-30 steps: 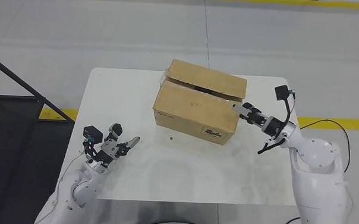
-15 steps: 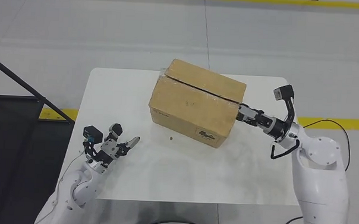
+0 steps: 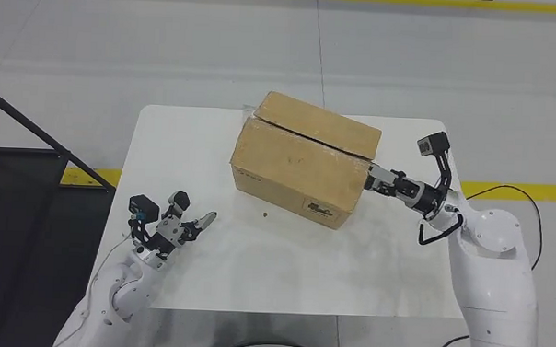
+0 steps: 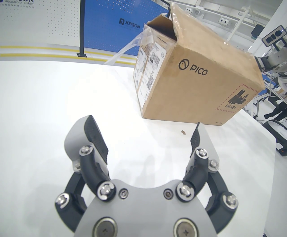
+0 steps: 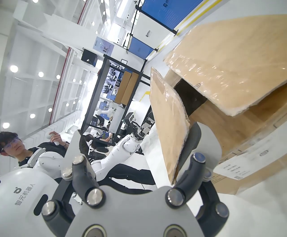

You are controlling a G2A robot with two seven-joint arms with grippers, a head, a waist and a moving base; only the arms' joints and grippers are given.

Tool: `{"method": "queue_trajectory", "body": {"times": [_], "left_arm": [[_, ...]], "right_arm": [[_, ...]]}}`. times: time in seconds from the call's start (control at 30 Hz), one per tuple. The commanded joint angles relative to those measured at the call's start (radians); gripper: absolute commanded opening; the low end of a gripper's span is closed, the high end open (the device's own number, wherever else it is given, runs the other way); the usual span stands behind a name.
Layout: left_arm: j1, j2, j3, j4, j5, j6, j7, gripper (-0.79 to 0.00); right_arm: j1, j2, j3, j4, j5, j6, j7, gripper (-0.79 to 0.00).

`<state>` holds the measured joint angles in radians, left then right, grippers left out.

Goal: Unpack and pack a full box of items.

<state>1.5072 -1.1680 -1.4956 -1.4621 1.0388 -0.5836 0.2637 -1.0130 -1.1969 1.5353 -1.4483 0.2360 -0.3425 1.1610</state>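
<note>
On the white worktop, seen from above, the cardboard box lay slantwise, its long axis running left to right and its flaps nearly shut. The right tool was at its right end. The left tool sat near the front left edge, well apart from the box.

From the left wrist, that tool was spread wide, with bare worktop before the box.

From the right wrist, the right tool was released, a flap resting against one finger. The box's inside was too dark to tell its contents.

My left gripper hangs, fingers spread, over the near-left part of the white table, well apart from the cardboard box. My right gripper meets the box's right end. 1 speck lies near the box.
</note>
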Motion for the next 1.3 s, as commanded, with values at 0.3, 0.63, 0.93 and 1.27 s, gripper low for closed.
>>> {"method": "queue_trajectory", "body": {"times": [0.3, 0.63, 0.93, 1.27], "left_arm": [[0.0, 0.0, 0.0, 0.0, 0.0, 0.0, 0.0, 0.0], [0.0, 0.0, 0.0, 0.0, 0.0, 0.0, 0.0, 0.0], [0.0, 0.0, 0.0, 0.0, 0.0, 0.0, 0.0, 0.0], [0.0, 0.0, 0.0, -0.001, -0.001, 0.003, -0.001, 0.0]], "right_arm": [[-0.07, 0.015, -0.032, -0.097, -0.161, -0.074, -0.077, -0.332], [-0.172, 0.029, -0.017, -0.223, -0.243, -0.078, -0.177, -0.591], [-0.195, 0.037, -0.041, -0.262, -0.308, -0.075, -0.226, -0.785], [-0.215, 0.053, -0.039, -0.269, -0.243, -0.153, -0.163, -0.785]]}}
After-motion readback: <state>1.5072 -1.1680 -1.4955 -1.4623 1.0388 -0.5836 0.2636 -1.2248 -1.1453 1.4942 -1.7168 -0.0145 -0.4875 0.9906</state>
